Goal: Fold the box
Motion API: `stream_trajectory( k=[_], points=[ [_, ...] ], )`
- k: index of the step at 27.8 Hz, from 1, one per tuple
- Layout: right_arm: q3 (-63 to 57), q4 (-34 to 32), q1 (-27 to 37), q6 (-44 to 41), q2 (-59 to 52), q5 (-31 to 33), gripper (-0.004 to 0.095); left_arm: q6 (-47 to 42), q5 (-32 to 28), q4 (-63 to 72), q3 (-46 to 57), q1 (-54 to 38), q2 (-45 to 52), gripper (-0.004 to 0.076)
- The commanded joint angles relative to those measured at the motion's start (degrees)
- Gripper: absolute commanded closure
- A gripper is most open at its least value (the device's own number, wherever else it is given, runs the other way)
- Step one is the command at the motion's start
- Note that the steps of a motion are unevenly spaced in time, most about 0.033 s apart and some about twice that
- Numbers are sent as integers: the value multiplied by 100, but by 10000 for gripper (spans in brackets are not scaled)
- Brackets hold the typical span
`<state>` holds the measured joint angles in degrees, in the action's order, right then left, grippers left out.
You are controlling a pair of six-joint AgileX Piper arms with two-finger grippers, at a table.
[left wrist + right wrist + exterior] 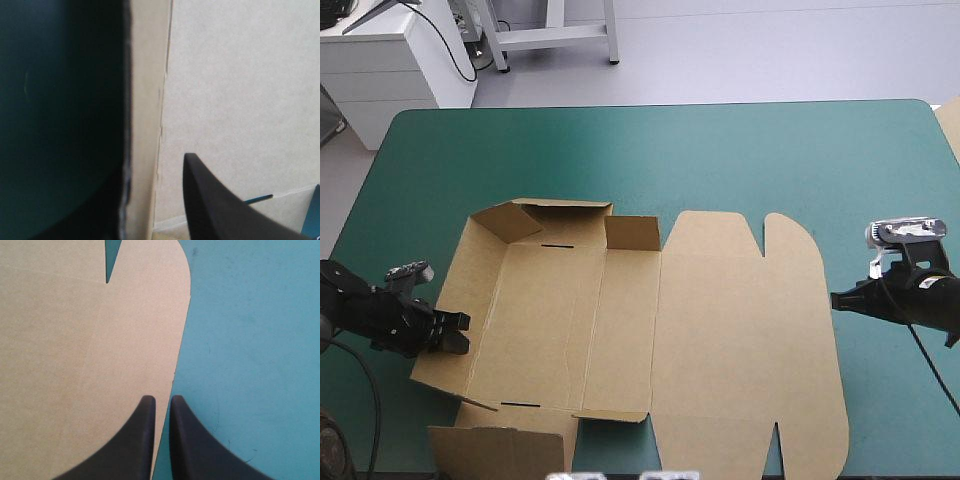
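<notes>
Box [620,330] risks a creased wall

The brown box lies by the tabletop's [670,150] near edge, its lid [750,340] flat. The left hand [455,333] is clamped on the raised left wall [470,280]. The right hand [835,298], pressed together and empty, sits at the lid's edge. A hard pull could crease that wall or drag the box off the near edge; free room lies on the far side.

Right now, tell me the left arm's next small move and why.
Probably tip the left wall up to vertical about its crease. The left pincer looks clamped on that wall's outer edge, the wall leans outward, and the far wall of the box already stands with its corner flap raised.
</notes>
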<state>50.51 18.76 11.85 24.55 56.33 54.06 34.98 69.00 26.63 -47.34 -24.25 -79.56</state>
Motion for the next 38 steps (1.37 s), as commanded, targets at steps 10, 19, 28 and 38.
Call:
stream_trajectory(
  k=[10,19,28,38],
  points=[
    [145,122,52,71,-88,-184,821,1304,-364,480,-555,509,137,731],
    [145,122,52,71,-88,-86,821,1240,-1541,-390,-2214,2149,32,731],
    [145,122,52,49,-88,96,821,946,-1561,-1838,-3909,3549,-838,731],
    [145,144,52,11,-88,160,821,-137,-1587,-5501,-4820,5452,-1678,731]
  ],
)
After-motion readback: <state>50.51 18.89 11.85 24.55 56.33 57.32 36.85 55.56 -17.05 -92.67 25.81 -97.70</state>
